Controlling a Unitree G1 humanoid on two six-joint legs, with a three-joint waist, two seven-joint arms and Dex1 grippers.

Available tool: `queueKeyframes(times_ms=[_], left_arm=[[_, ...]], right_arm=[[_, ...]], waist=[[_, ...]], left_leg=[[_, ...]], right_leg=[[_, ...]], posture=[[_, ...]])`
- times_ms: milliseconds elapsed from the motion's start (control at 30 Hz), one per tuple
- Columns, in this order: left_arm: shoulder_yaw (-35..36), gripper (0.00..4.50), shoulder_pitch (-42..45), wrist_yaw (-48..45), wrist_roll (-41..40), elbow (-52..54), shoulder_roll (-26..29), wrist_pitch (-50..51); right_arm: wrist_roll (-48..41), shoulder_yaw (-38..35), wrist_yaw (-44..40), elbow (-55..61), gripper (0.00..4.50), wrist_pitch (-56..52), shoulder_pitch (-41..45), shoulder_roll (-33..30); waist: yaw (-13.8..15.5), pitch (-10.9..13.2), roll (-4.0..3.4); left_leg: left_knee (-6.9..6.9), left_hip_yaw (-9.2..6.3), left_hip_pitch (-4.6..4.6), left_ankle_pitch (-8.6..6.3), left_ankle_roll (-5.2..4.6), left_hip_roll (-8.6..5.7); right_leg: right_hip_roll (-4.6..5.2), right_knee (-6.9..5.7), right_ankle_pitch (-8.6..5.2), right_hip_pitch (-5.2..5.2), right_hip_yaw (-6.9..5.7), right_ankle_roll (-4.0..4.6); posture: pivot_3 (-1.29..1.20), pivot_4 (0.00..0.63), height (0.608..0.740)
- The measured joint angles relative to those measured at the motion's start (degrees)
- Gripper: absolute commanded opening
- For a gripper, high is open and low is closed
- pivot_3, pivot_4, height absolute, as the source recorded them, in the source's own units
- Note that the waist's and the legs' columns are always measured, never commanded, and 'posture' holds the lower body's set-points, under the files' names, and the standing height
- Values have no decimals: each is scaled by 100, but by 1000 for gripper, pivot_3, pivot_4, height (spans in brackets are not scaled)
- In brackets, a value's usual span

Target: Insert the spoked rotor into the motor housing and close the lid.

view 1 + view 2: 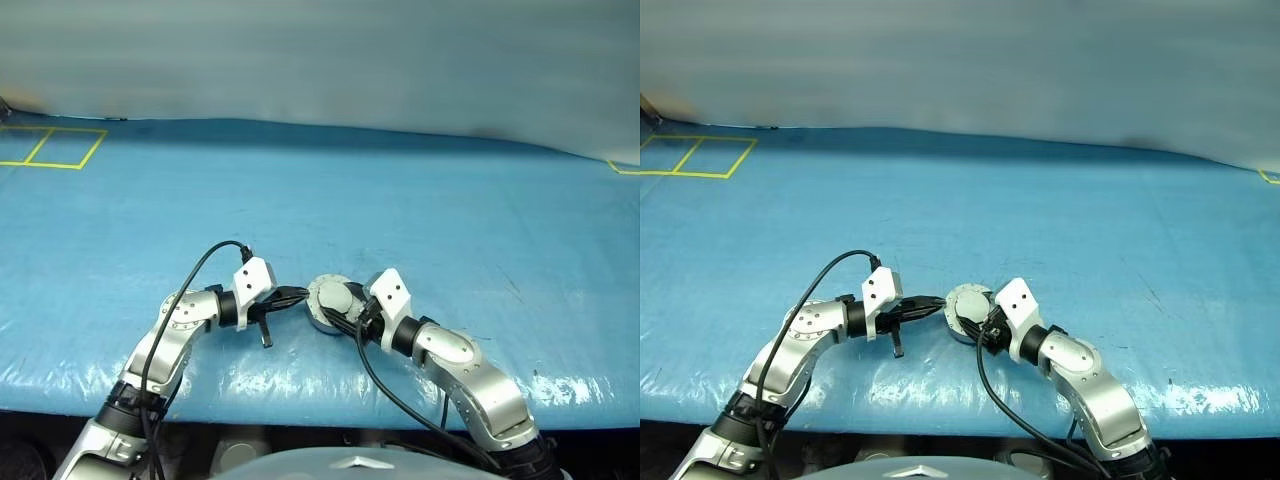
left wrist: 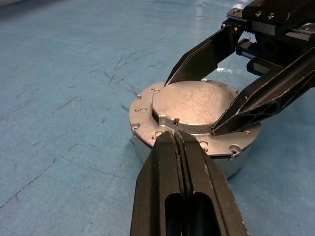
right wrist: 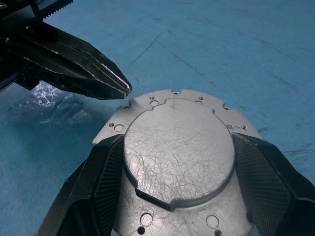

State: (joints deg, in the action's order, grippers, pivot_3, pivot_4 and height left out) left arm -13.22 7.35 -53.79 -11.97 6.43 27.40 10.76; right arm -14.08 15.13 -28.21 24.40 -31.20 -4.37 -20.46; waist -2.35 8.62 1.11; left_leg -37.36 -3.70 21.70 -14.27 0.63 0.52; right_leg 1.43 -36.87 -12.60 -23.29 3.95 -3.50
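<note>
While lid (image 3: 178,153) sits on motor housing (image 2: 236,160), right tool (image 3: 178,162) grips lid; left tool (image 2: 173,133) closed, empty.

Centre frame, the round plain-silver metal lid (image 2: 194,105) sits on the squat silver motor housing (image 2: 147,140). Closed left gripper (image 2: 178,136) touches its flange; right gripper's fingers (image 2: 246,105) straddle it.
</note>
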Motion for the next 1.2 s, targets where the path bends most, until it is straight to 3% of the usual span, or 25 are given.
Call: queueKeyframes(times_ms=[567,1200], left_arm=[[33,0,-88,6,8,0,35,-6],[26,0,-87,17,42,0,-18,-38]], right_arm=[[647,551,84,17,3038,243,223,-403],[411,300,458,58,3038,-196,125,-304]], waist=[[11,-9,5],[116,-80,-8]], left_leg=[[18,15,-12,-1,1,3],[19,-8,-12,-21,35,17]], right_leg=[[16,13,-2,-10,-3,6],[43,91,-3,24,-20,5]], posture=[[0,150,740],[0,150,740]])
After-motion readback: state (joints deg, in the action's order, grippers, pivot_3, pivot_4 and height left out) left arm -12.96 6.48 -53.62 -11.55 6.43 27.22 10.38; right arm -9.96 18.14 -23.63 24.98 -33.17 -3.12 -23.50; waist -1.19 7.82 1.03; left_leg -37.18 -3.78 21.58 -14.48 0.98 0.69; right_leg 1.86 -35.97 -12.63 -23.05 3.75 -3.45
